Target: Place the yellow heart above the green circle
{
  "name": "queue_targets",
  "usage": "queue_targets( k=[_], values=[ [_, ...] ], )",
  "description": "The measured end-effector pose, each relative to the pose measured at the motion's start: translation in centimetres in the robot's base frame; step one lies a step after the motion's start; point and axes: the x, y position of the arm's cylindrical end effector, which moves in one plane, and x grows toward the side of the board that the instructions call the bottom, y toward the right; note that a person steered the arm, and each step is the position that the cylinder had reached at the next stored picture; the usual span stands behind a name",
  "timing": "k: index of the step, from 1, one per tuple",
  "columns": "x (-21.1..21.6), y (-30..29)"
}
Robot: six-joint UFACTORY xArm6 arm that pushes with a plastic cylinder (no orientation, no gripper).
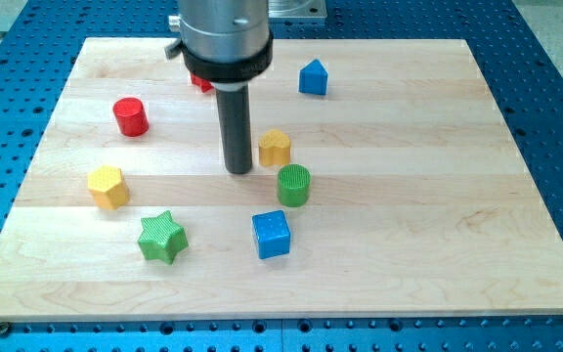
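The yellow heart (275, 147) lies near the board's middle, just up and left of the green circle (294, 185), a small gap between them. My tip (238, 170) rests on the board just left of the yellow heart and up-left of the green circle. It stands close to the heart; I cannot tell whether they touch.
A blue cube (272, 235) lies below the green circle. A green star (161, 238) and a yellow hexagon (108, 187) lie at the left. A red cylinder (131, 116) is at upper left. A blue triangular block (312, 77) is at the top. A red block (201, 82) is partly hidden behind the rod.
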Motion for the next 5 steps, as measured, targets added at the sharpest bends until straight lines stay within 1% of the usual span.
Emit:
queue_targets(
  k=[1, 3, 5],
  values=[
    [-0.7, 0.0],
    [-5.2, 0.1],
    [-5.0, 0.5]
  ],
)
